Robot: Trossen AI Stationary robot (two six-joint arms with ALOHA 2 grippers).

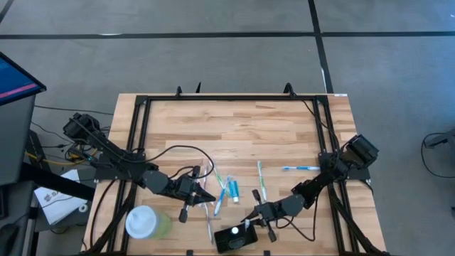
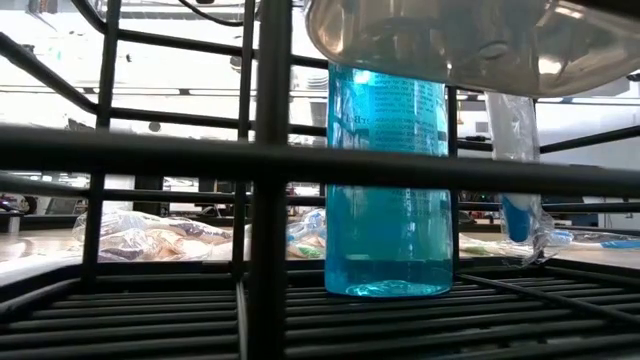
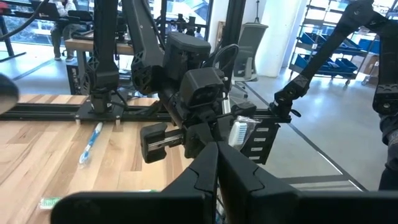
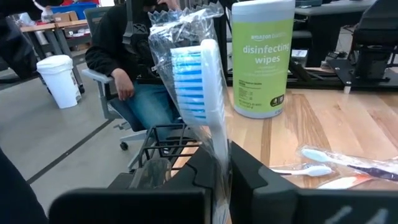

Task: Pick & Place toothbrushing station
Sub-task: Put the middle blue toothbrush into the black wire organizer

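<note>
The right gripper (image 4: pixel 221 171) is closed on a wrapped blue-bristled toothbrush (image 4: pixel 199 87), held upright with its lower end inside the black holder (image 1: pixel 234 238). The left gripper (image 1: pixel 205 197) is closed and seems empty, near the loose toothbrushes (image 1: pixel 220 186). The slippery wrapper may let the brush tilt and miss the holder's slot.
</note>
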